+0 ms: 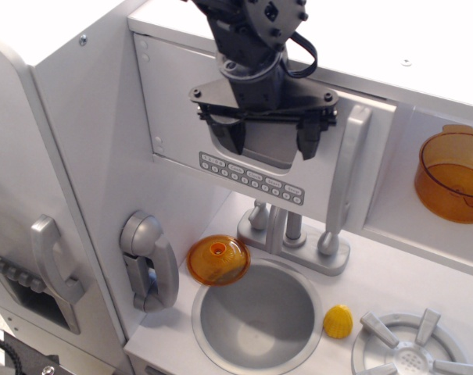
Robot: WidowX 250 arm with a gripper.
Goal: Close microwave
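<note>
Two black fingers of the gripper hang spread apart right in front of the microwave door, one on each side of its window, clamped on nothing. From where I stand I cannot tell whether they touch the door face. That door looks nearly flush with the grey cabinet front, its row of small buttons just under the fingertips and its long silver bar handle upright at the right edge. Below, a silver faucet stands behind the round sink. An orange lid rests at the sink's left rim, near the silver toy handset. An orange pot sits on the shelf at the right.
</note>
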